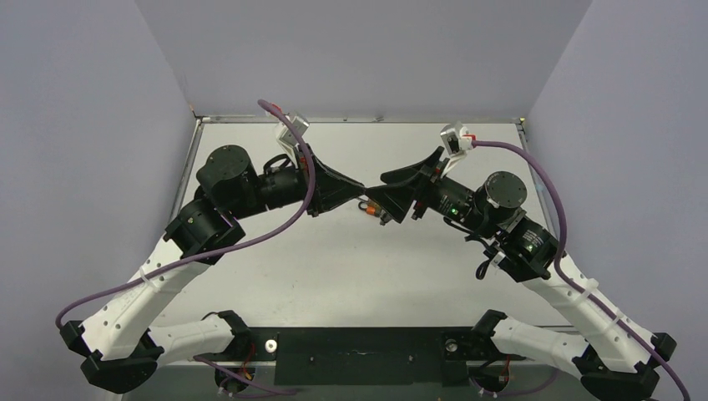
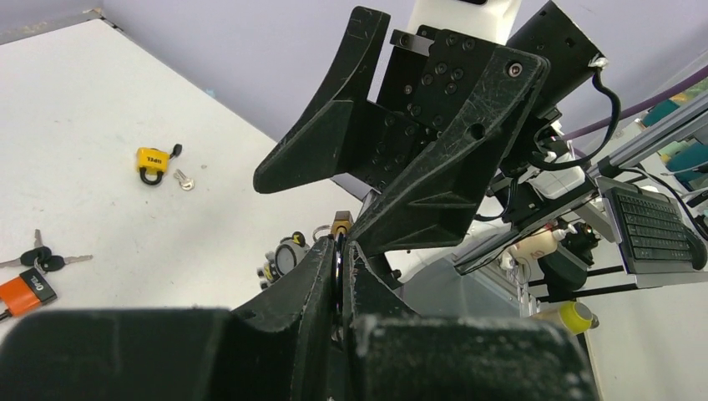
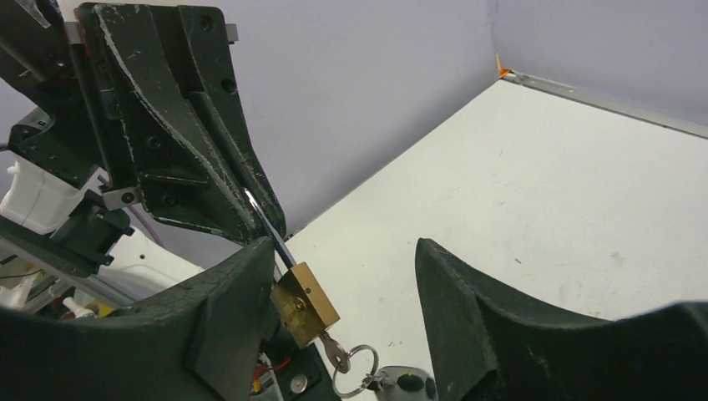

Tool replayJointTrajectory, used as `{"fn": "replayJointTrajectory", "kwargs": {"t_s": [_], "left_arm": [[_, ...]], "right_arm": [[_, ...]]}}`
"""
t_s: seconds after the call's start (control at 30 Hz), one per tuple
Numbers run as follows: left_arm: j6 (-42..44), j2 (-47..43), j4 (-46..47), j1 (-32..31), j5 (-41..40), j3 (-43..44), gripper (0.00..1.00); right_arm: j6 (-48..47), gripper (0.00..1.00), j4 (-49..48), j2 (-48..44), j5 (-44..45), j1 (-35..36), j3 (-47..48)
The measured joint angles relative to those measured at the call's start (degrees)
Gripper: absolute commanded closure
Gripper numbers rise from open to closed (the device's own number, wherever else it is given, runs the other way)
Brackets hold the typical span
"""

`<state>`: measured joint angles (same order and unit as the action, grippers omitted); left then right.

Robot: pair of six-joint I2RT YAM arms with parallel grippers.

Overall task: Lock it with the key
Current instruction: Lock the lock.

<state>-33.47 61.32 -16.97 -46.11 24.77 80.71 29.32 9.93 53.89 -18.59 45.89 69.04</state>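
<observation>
Your work cell is closed in by plain grey-lilac walls (image 1: 351,50) on three sides. They meet a white table (image 1: 334,276) with a metal rim (image 1: 359,119) along its far edge. The tabletop is matt and carries faint scuffs and specks, seen best from the right wrist. A black plate (image 1: 359,355) lies across the near edge between the two bases.

Your left arm (image 1: 225,180) and right arm (image 1: 501,196) both reach inward and meet above the middle of the table. A purple cable (image 1: 538,167) loops along each.

The left gripper (image 2: 339,252) is pinched fully together. Its fingers clamp the thin steel shackle (image 3: 265,224) of a brass padlock (image 3: 305,301), which hangs below them, clear of the table.

The right gripper (image 3: 344,251) stands with its jaws well apart and has hold of nothing. The padlock body sits against the inner face of one finger, while the other finger is well clear of it. I cannot tell whether that near finger presses the body or only touches it.

A key (image 3: 337,352) is seated in the underside of the padlock, with a split ring (image 3: 354,380) dangling from it.

Elsewhere on the table, seen from the left wrist, a yellow padlock (image 2: 151,161) lies with a loose key (image 2: 184,180) just beside it. Well apart from these, at the frame's edge, an orange lock (image 2: 27,290) rests by a small bunch of keys (image 2: 50,261).
</observation>
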Motion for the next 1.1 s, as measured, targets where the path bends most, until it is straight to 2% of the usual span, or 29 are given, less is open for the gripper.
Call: {"fn": "replayJointTrajectory", "kwargs": {"t_s": [0.17, 0.37, 0.73, 0.93, 1.1], "left_arm": [[-0.44, 0.0, -0.39, 0.87, 1.27, -0.02, 1.0], [-0.44, -0.07, -1.79, 2.14, 2.99, -0.02, 1.0], [-0.48, -1.42, -4.61, 5.16, 4.57, 0.35, 1.0], [-1.81, -1.53, -5.01, 6.56, 6.43, 1.42, 1.0], [-3.06, -1.73, -4.92, 7.23, 7.89, 1.73, 1.0]], "right_arm": [[0.24, 0.2, -0.74, -1.01, 0.04, -1.73, -1.7], [0.72, 0.16, -1.4, -4.76, -0.33, -6.54, -4.83], [2.1, 0.16, -3.1, -10.95, -6.23, -12.96, -10.93], [3.17, 0.23, -6.01, -11.37, -9.86, -13.29, -13.38], [4.52, 0.25, -9.16, -10.75, -12.74, -13.29, -13.99]]}}
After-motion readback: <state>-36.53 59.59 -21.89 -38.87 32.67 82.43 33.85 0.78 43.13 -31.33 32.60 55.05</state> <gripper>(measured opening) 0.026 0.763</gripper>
